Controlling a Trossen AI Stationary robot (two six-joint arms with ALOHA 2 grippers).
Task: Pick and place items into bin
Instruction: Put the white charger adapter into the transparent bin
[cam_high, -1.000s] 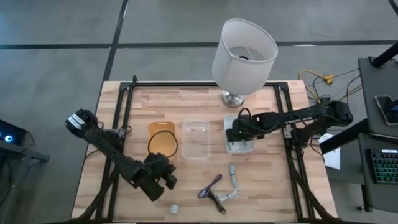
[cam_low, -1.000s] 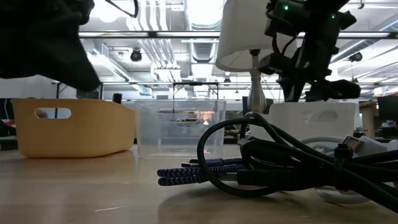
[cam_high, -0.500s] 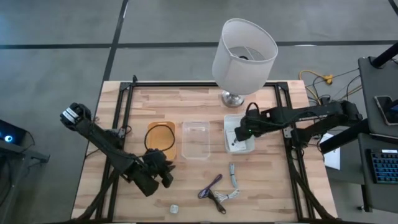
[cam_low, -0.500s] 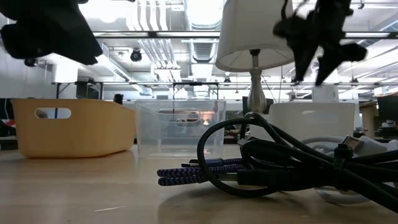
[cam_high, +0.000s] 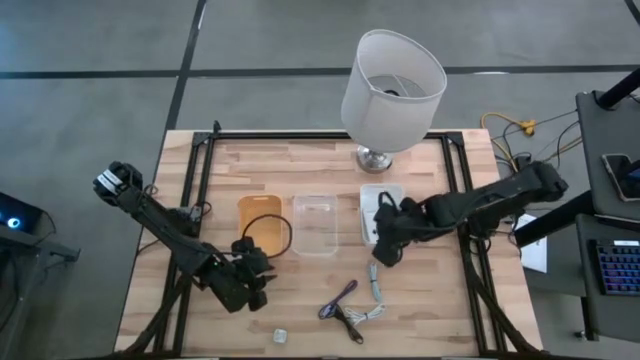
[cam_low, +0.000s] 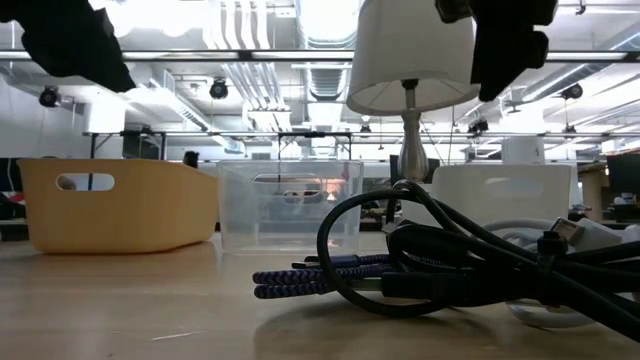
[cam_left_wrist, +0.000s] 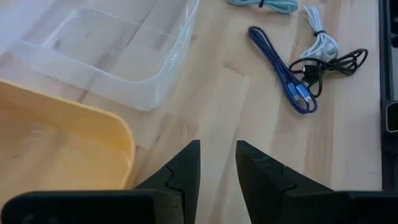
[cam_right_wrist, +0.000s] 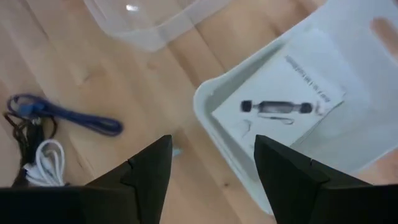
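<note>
A purple cord (cam_high: 338, 298) and a bundle of black and white cords (cam_high: 362, 315) lie on the wood table near its near edge; they fill the low view (cam_low: 430, 260). A pale grey-green cable (cam_high: 373, 280) lies beside them, and a small white piece (cam_high: 281, 335) lies nearer the edge. A white flat packet with a dark part (cam_right_wrist: 283, 106) lies in the white bin (cam_high: 383, 195). My right gripper (cam_right_wrist: 211, 168) is open and empty, above the table just off the white bin's near left corner (cam_high: 383, 248). My left gripper (cam_left_wrist: 217, 165) is open by a narrow gap and empty, near the yellow bin's near right corner (cam_high: 258, 270).
A yellow bin (cam_high: 262, 225), a clear bin (cam_high: 314, 225) and the white bin stand in a row mid-table. A large white lamp (cam_high: 392, 80) stands behind the white bin at the far edge. Black frame rails (cam_high: 200, 200) run along the table's left and right sides.
My right gripper has risen out of the white bin and gone toward the table's near edge, past the bin's near left corner. My left gripper has risen and drawn a little toward the table's left edge.
</note>
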